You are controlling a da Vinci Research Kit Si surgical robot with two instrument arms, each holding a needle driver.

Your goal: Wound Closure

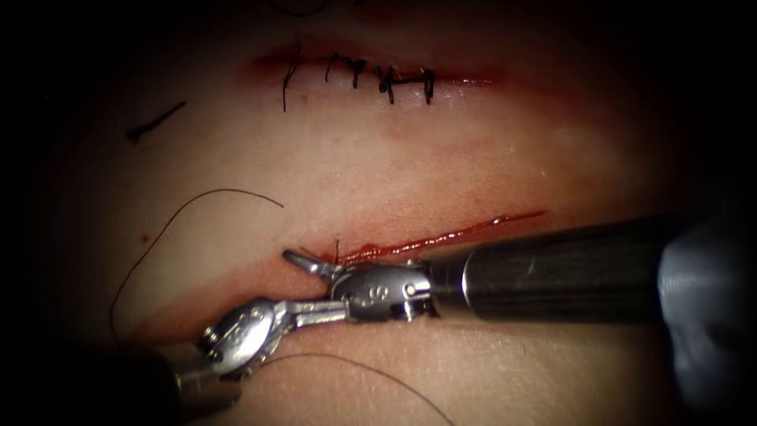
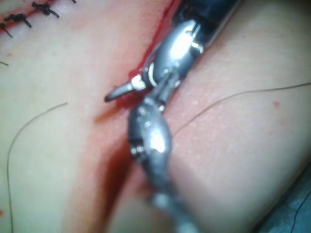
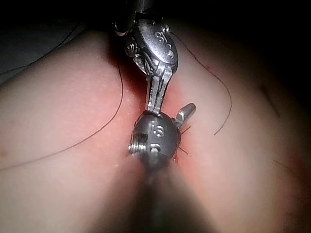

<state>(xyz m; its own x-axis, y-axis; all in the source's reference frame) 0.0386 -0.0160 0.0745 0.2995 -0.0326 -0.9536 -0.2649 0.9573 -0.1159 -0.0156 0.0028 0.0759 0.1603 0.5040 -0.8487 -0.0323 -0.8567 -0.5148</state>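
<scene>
My left tool (image 1: 335, 312) comes in from the near left. Its jaws are drawn narrow, the tips pressed up against the wrist of the right tool (image 1: 303, 262), and I can see nothing between them. Whether the right tool is wide or narrow I cannot tell; its tip rests at the left end of the open cut (image 1: 461, 230), beside the red fluid (image 1: 394, 249). I cannot place the needle (possibly hidden under the two tools). Slack thread (image 1: 189, 203) loops over the tissue (image 1: 441, 166) to the left of the cut, and another strand passes on the near side. With the tools touching, I'd make only small, slow wrist moves, find the needle before letting go of anything, and keep both loops clear of the joints. The far stitched row (image 1: 378, 76) needs nothing from me.
</scene>
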